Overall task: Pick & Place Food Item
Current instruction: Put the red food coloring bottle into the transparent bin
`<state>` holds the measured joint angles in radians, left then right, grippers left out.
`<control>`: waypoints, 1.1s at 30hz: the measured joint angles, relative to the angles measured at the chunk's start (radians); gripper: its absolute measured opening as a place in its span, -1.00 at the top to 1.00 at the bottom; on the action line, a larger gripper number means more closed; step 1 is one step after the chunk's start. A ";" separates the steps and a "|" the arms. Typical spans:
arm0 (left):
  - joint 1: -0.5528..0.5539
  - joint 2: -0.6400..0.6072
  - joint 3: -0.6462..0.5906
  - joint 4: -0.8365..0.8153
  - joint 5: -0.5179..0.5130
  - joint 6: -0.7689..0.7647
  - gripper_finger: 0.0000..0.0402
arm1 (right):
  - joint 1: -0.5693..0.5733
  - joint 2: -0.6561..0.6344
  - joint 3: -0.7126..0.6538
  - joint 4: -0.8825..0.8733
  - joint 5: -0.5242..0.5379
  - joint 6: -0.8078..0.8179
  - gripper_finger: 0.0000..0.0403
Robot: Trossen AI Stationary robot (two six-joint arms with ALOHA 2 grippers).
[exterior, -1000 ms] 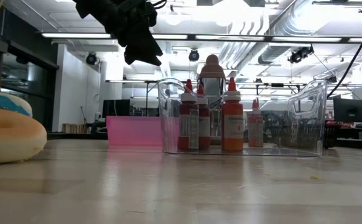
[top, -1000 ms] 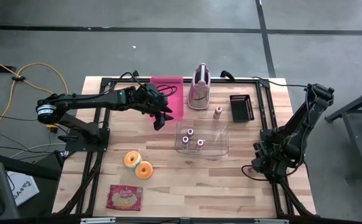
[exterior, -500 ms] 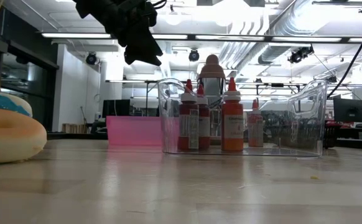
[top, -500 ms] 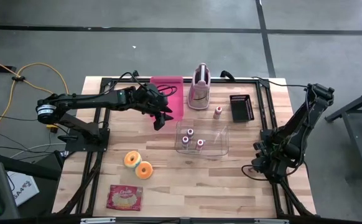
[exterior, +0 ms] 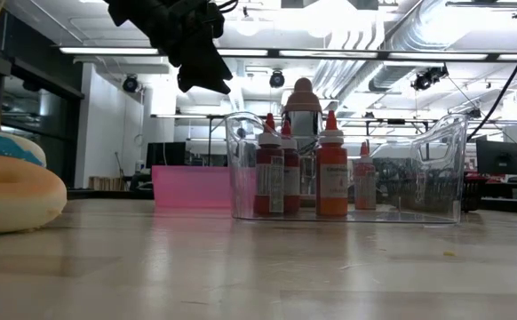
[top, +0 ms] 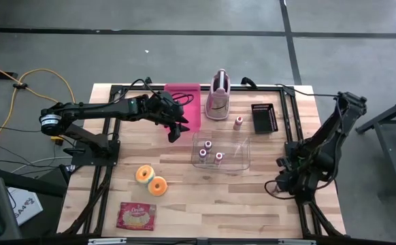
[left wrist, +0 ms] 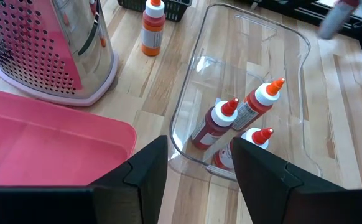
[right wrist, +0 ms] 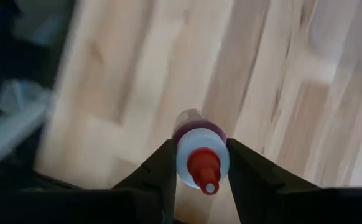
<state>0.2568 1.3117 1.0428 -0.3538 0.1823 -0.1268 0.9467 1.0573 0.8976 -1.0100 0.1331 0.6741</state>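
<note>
The right hand (right wrist: 201,163), low at the right edge of the surface (top: 205,197), has its fingers clamped on a red-capped sauce bottle (right wrist: 199,149), nozzle toward the wrist. The left hand (left wrist: 196,165) hangs above the pink tray (top: 184,102), fingers apart and holding nothing, looking down on the clear bin (top: 222,151) where three bottles already stand. One more bottle (top: 238,122) waits by the black basket (top: 264,117). To my eye the step is carrying this bottle to the bin. I would lift straight up first, keep the squeeze steady so the smooth plastic does not slip, and come in over the bin's open end, clear of the standing bottles.
</note>
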 joint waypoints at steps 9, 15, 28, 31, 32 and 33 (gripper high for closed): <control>0.000 0.000 0.000 0.000 0.000 0.000 0.14 | -0.106 0.000 0.138 -0.004 0.043 -0.127 0.47; 0.000 0.000 0.000 0.000 0.000 0.000 0.14 | -0.237 0.017 0.144 0.042 0.026 -0.187 0.47; 0.000 0.000 0.000 0.000 0.000 0.000 0.14 | -0.589 0.093 0.144 0.225 -0.089 -0.439 0.47; 0.000 0.000 0.000 0.000 0.000 0.000 0.14 | -0.656 0.093 0.144 0.230 -0.085 -0.469 0.47; 0.000 0.000 0.000 0.000 0.000 0.000 0.14 | -0.677 0.093 0.144 0.230 -0.083 -0.469 0.47; 0.000 0.000 0.000 0.000 0.000 0.000 0.14 | -0.695 0.093 0.144 0.230 -0.083 -0.469 0.47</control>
<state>0.2569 1.3117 1.0427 -0.3534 0.1823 -0.1268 0.2513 1.1503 1.0412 -0.7799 0.0499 0.2047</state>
